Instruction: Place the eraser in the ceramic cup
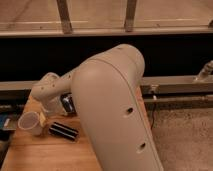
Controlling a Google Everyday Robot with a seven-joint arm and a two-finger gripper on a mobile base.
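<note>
1. My arm (115,110) fills the middle of the view: a big pale shell that runs from the lower right up to a rounded elbow. From there a slimmer pale link reaches left and down to the wrist (47,91).
2. My pincer (67,104) is the pale part just below that wrist, low over the left part of the desk (45,152). My wrist hides most of it, so I cannot tell whether it is spread or pressed together.
3. The eraser (63,131) lies flat on the wooden desk, a black block with its long side running left to right and dipping a little toward the right. In the picture it sits to the lower right of my pincer, and a strip of bare wood shows between the two.
4. The cup (31,123) stands on the desk near its left edge, just left of the eraser and below my wrist. It is white, and its wide rim is turned toward the camera.
5. The eraser is outside the cup, just beside it; I cannot tell whether they touch.
6. Behind the desk runs a long dark band with a grey rail (175,84) along it, and right of the desk there is speckled floor (185,137).
</note>
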